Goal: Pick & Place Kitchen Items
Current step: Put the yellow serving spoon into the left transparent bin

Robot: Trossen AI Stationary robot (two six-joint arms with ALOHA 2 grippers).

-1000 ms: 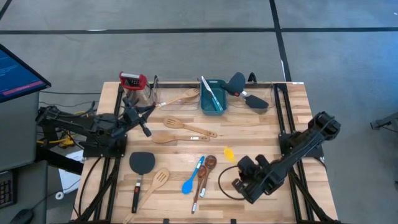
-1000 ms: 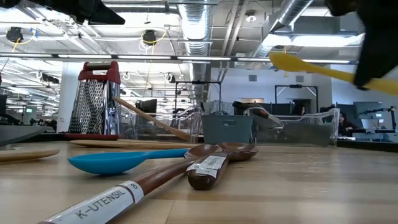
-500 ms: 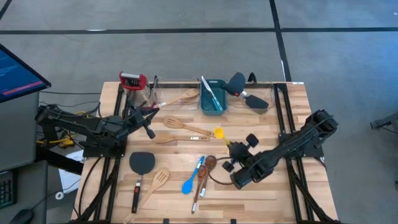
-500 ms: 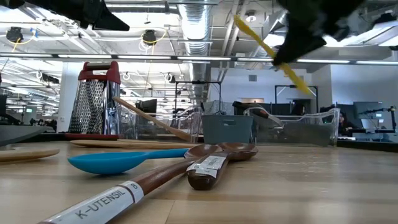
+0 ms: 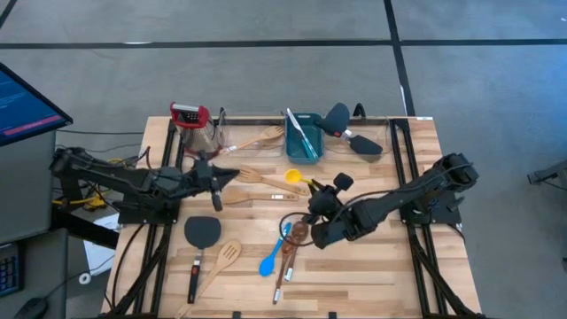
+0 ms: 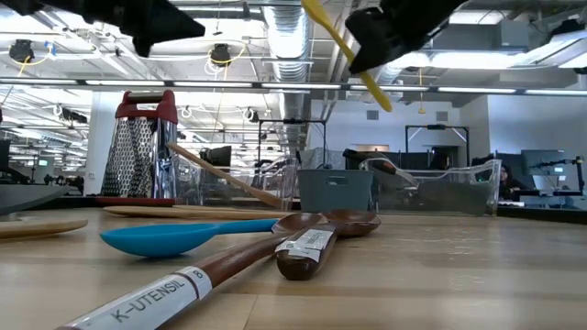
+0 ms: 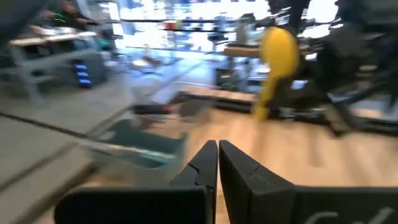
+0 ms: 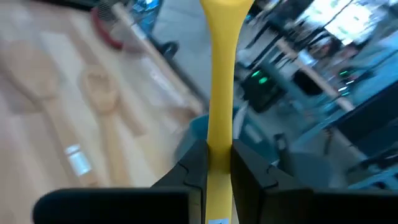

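One yellow spoon (image 5: 296, 178) is pinched by the right gripper (image 5: 317, 190) — bowl pointing up and toward the left arm's side — while the left gripper (image 5: 226, 174) is pressed shut, empty.

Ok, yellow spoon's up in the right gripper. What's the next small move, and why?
Probably carry on toward the teal tub at the table's far edge. The right gripper is shut on the yellow spoon, lifted clear above the wooden utensils, and the left gripper hovers empty nearby, so keep it off that.

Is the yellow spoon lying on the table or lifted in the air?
Lifted. The right hand is shut on the yellow spoon, which hangs high above the table.
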